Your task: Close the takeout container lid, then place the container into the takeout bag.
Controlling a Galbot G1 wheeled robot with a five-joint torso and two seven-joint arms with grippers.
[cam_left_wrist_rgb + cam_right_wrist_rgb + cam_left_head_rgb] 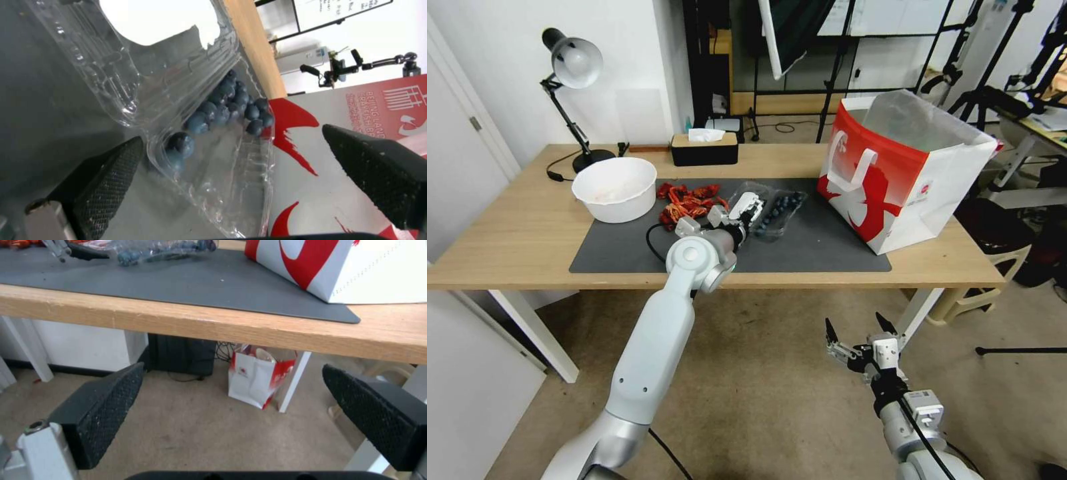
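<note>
The takeout container [780,212] is a clear clamshell with dark blueberries [225,105], lying on the grey mat [827,247] near the table's middle. Its lid [146,43] stands open beside the tray and carries a white label. My left gripper [755,215] is open at the container's near end, with one finger [109,178] by the lid side and the other [378,170] out past the tray, gripping nothing. The red-and-white takeout bag [904,170] stands open-topped to the right. My right gripper [859,337] hangs open below the table's front edge.
A white bowl [615,189], a pile of red food [688,201], a black tissue box [704,148] and a desk lamp [572,63] occupy the table's left and back. A small red-and-white bag [258,376] sits on the floor under the table. A stool [984,287] stands right.
</note>
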